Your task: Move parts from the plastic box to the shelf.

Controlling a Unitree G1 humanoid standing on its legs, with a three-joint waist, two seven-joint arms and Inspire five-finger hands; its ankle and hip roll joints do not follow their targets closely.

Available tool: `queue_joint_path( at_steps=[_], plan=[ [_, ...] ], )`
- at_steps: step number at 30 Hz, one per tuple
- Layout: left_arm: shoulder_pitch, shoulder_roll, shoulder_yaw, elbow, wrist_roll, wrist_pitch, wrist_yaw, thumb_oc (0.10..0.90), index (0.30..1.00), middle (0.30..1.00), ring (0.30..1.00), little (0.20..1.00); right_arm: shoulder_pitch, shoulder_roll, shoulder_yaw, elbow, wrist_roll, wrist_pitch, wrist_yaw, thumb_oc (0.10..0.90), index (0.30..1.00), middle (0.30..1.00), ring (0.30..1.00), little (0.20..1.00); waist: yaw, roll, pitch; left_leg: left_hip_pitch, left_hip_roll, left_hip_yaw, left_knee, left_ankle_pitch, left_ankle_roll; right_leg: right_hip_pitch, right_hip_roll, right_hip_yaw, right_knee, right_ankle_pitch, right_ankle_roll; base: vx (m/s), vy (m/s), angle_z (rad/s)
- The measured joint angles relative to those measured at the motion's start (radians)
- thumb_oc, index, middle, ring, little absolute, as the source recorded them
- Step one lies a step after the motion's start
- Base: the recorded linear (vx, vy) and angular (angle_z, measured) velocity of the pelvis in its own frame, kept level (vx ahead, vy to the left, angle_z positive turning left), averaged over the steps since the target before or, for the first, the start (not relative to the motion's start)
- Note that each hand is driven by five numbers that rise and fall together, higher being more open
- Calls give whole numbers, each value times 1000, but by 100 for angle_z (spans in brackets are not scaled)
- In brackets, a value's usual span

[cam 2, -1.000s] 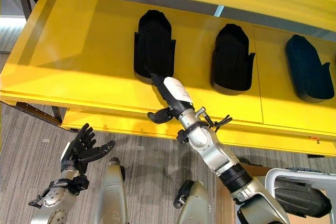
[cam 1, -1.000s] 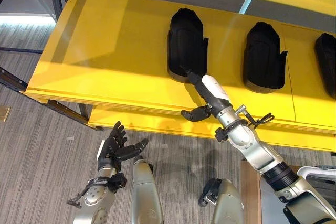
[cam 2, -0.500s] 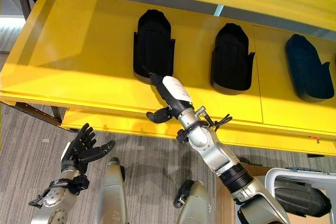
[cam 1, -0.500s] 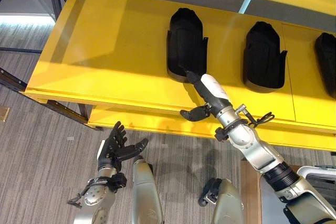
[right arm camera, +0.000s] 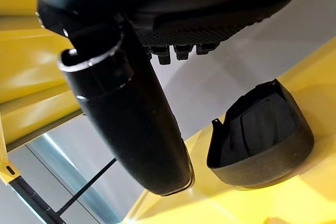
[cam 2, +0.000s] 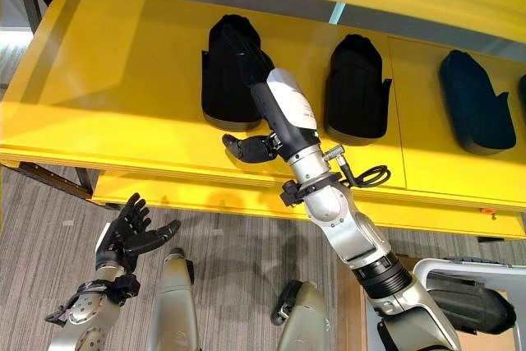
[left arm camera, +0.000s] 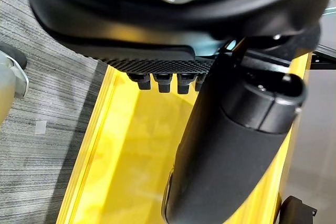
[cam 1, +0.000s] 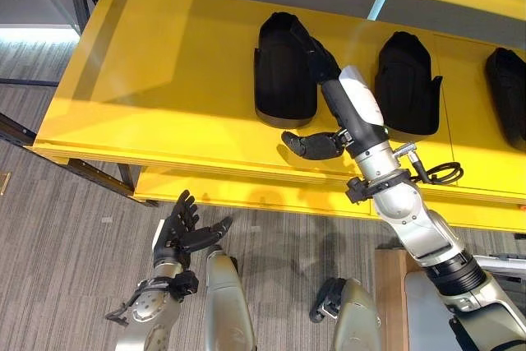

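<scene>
- Left eye view: the right hand [cam 1: 329, 80] reaches over the yellow shelf [cam 1: 156, 80], fingers straight along the right flank of the leftmost part [cam 1: 283, 71], thumb spread toward the shelf's front edge; nothing is gripped. A second part [cam 1: 407, 84] lies right of the first, a third [cam 1: 508, 96] further right at the frame edge. The left hand [cam 1: 182, 232] hangs below the shelf over the floor, fingers relaxed and spread, empty.
- Right eye view: same layout, but the third part [cam 2: 472, 113] shows whole, and a box [cam 2: 460, 302] with a dark part inside sits at the lower right, in front of the shelf.
- Left wrist view: straight fingers and thumb over a lower yellow board; nothing held.
- Right wrist view: straight fingers hold nothing; one part [right arm camera: 262, 140] stands on the shelf beyond the thumb.
- Judgement: the placing step looks finished or in final nudging; next calls for pulling the right hand clear without knocking the part, then going to the box.
</scene>
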Motion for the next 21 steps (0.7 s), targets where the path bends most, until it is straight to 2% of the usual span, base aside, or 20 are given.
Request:
queue_joint_path(
  at_steps=[6,10,14,16,20,21],
  plan=[
    [-2,-1,1,0,0,0,0,900,1000,1000,1000,1000,4,0,-16,-65,20,-25,-8,900,1000,1000,1000,1000,-17,0,-1,5,1,1,-6,1,-1,2,2,0,-3,2,3,0,0,0],
    [-1,-17,2,-2,0,3,-1,900,1000,1000,1000,1000,68,2,-66,-82,47,-53,-11,900,1000,1000,1000,1000,-24,-2,-4,55,3,10,-51,12,-5,41,10,-1,-35,9,2,37,-25,-2],
    [17,-34,11,-2,1,7,-2,900,1000,1000,1000,1000,172,3,-112,-83,107,-66,-7,900,1000,1000,1000,1000,-46,-3,-31,117,23,45,-155,53,-4,75,46,-1,-130,53,-1,55,1,-16],
    [32,-36,13,0,2,9,-5,900,1000,1000,1000,1000,256,10,-137,-81,159,-75,-6,900,1000,1000,1000,1000,-52,-2,-45,179,34,82,-242,84,-4,113,68,-1,-211,89,-3,60,34,-22],
    [55,-40,15,18,0,19,-10,900,1000,1000,1000,1000,356,-1,-165,-62,206,-75,24,900,1000,1000,1000,1000,-85,2,-84,270,32,127,-377,139,-3,171,92,0,-337,148,4,82,69,-16],
    [81,-58,21,35,2,19,-10,900,1000,1000,1000,1000,420,4,-186,-62,225,-75,42,900,1000,1000,1000,1000,-86,6,-102,326,24,154,-448,169,-1,210,101,2,-393,177,11,89,44,-17]
  ],
)
